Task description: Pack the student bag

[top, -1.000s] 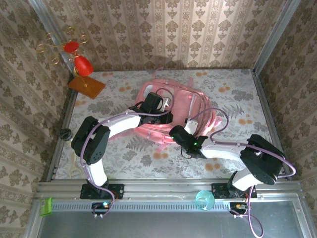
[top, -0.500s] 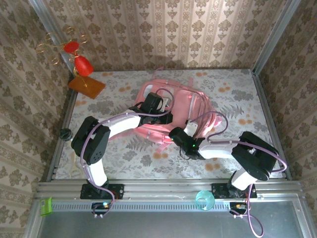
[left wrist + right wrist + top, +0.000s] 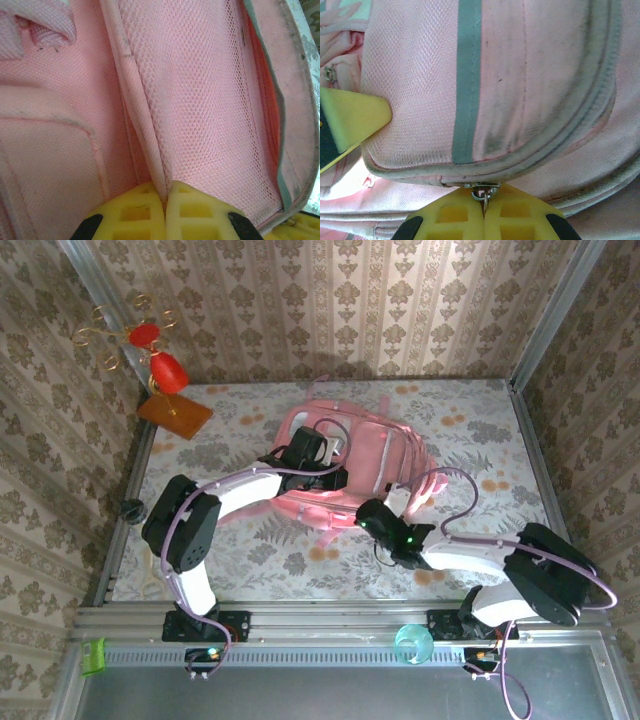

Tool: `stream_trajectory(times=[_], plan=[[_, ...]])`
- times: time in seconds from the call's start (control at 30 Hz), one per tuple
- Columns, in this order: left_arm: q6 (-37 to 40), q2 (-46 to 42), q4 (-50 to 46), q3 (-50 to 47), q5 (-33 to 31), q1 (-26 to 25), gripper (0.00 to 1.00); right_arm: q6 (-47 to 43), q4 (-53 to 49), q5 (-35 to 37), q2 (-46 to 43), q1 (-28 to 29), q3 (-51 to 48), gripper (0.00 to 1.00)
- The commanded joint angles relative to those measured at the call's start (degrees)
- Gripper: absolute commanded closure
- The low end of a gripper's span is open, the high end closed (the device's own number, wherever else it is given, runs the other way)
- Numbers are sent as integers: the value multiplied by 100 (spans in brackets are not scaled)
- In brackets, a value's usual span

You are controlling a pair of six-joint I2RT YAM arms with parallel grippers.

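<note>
The student bag is a big pink backpack lying in the middle of the flowered table. My left gripper reaches into it from the left. In the left wrist view, that gripper is shut on a fold of the bag's pink mesh lining. My right gripper sits at the bag's near edge. In the right wrist view it is shut on a small metal zipper pull, under a pocket with a grey stripe.
A red ornament with gold wire stands on a brown board at the back left. A teal cup sits on the near rail, a green block at its left end. Papered walls close three sides.
My right gripper has closed onto the zipper pull, and the right arm has swung rightward and nearer. The left arm has held still, gripping the lining.
</note>
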Motion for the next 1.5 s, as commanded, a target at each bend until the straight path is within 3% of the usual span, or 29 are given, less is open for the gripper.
stream_trajectory(times=[0.0,0.3,0.6,0.73,0.93,1.1,1.3,1.47], plan=[[438,-102,-539,-214,-275,161,100,-218,-617,235,-387,-134,-37,100],[1025,-315,-888,-285,-264,382,100,-841,-1715,-101,-1041,-714,-252,100],[1795,-311,-1517,-68,-124,682,100,-2503,-2005,-1434,-1029,-1897,-103,100],[1954,-253,-1631,55,-136,836,100,-3032,-2069,-1836,-1158,-2153,-19,100],[2190,-170,-1805,470,-182,914,100,-3434,-1323,-3304,-1328,-2154,-150,100],[2305,-541,-1781,554,-329,914,64,-3546,-1037,-4070,-1532,-2143,-257,100],[2734,-1663,-926,-300,-337,830,50,-3697,-1140,-4510,-1754,-2065,-20,100],[4445,-2229,94,-1205,-262,-11,39,-3758,-1225,-4677,-1768,-2022,254,100]])
